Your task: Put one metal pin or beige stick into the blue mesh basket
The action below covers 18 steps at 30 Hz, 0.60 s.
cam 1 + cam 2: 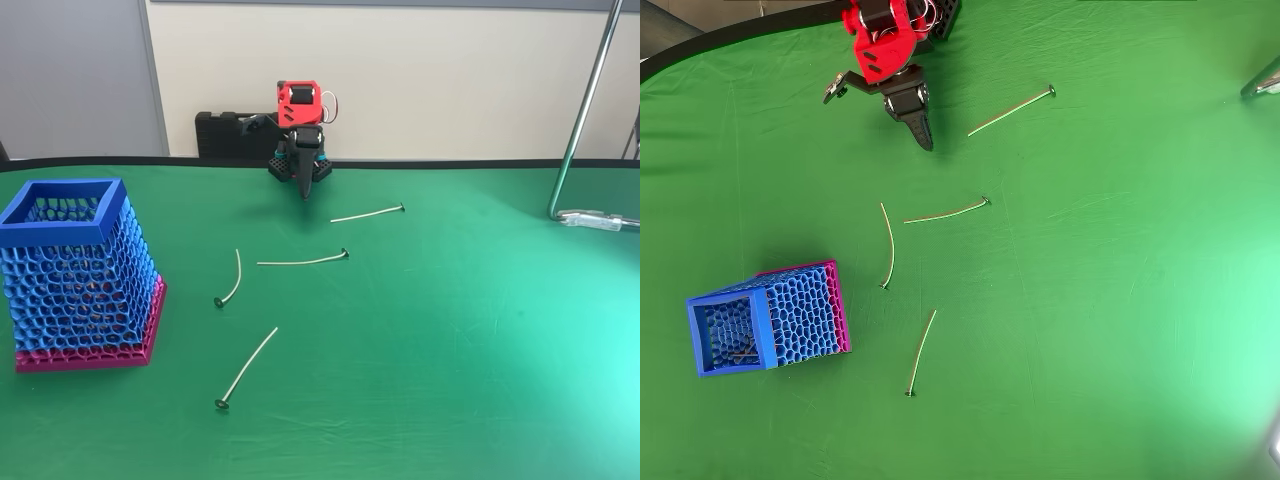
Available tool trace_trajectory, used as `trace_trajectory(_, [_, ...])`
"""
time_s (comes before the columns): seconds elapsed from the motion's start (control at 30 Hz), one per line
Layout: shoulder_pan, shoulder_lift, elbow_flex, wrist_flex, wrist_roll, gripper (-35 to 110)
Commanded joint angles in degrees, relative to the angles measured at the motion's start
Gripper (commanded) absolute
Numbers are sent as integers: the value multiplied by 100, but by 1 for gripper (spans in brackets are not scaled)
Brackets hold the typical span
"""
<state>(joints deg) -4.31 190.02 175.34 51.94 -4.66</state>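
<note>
The blue mesh basket (pixel 62 229) (pixel 806 314), with a magenta base, stands at the left of the green table. Three nearly straight metal pins lie loose on the cloth. One (pixel 367 213) (pixel 1010 110) is just right of the arm, one (pixel 303 261) (pixel 945 211) lies mid-table, and one (pixel 248 368) (pixel 921 352) is nearest the front. A shorter curved pin (pixel 234 279) (pixel 889 245) lies between them and the basket. My gripper (pixel 305 190) (pixel 925 140) hangs at the back of the table, fingers together and pointing down, holding nothing. It is well apart from every pin.
A metal stand pole (pixel 583 105) with a clamp foot (pixel 600 220) rises at the right rear. A black box (pixel 225 135) sits behind the arm's base. The table's black edge (pixel 450 162) runs along the back.
</note>
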Motion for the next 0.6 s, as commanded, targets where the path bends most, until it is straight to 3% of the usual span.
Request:
trace_trajectory(0.0, [-35, 53, -448, 211, 44, 0])
trace_trajectory(0.33, [-88, -105, -1178, 598, 18, 0])
trace_trajectory(0.57, [-97, -1898, -2180, 290, 220, 0])
